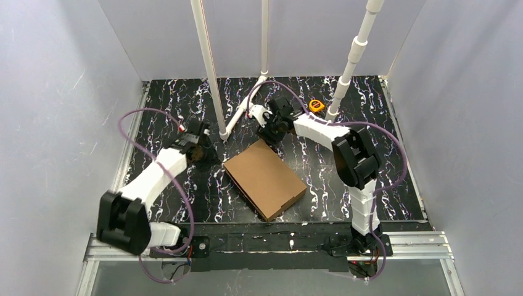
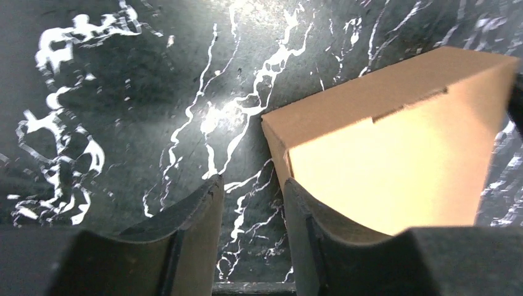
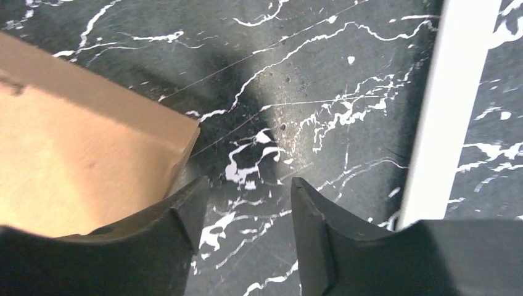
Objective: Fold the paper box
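Observation:
The paper box (image 1: 265, 177) is a brown cardboard mailer, folded shut, lying flat and turned diagonally in the middle of the black marbled table. My left gripper (image 1: 200, 148) is just off the box's left corner; in the left wrist view its jaws (image 2: 250, 188) stand open over bare table, and the box (image 2: 395, 148) lies right beside the right finger. My right gripper (image 1: 270, 131) hovers at the box's far corner. Its jaws (image 3: 247, 188) are open with only table between them, the box (image 3: 80, 154) lying to their left.
Three white pipes rise from the back of the table (image 1: 370, 185); one pipe (image 1: 213, 74) stands near my left gripper, another pipe (image 3: 453, 105) runs close to the right gripper. A yellow tape measure (image 1: 316, 105) sits at the back right. Grey walls enclose the table.

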`<action>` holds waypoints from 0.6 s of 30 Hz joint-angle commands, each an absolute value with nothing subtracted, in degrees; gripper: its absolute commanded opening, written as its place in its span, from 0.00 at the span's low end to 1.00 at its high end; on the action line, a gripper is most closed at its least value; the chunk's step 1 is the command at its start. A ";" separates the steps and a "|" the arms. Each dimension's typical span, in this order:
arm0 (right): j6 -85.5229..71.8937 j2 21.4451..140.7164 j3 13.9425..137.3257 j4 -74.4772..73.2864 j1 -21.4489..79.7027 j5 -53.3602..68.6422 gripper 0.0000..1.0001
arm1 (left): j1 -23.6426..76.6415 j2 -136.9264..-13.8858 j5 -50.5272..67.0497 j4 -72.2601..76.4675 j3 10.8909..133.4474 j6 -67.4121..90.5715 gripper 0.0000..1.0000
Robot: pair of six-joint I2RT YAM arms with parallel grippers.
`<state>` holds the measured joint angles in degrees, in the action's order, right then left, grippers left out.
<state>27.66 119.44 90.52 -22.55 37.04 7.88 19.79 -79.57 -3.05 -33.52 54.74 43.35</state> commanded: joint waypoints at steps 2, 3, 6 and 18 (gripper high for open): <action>33.45 109.46 89.72 -24.62 37.27 11.38 0.67 | 18.35 -60.61 -0.69 -30.88 44.26 41.44 0.54; 34.47 108.36 89.54 -26.07 37.27 12.10 0.71 | 18.09 -57.75 3.98 -28.74 41.74 41.23 0.60; 36.13 103.55 88.01 -29.42 37.35 14.20 0.80 | 17.67 -48.88 15.50 -21.28 33.05 42.12 0.70; 26.34 79.68 58.90 -18.97 30.10 35.43 0.99 | 21.38 -42.15 24.25 2.28 17.76 59.23 0.98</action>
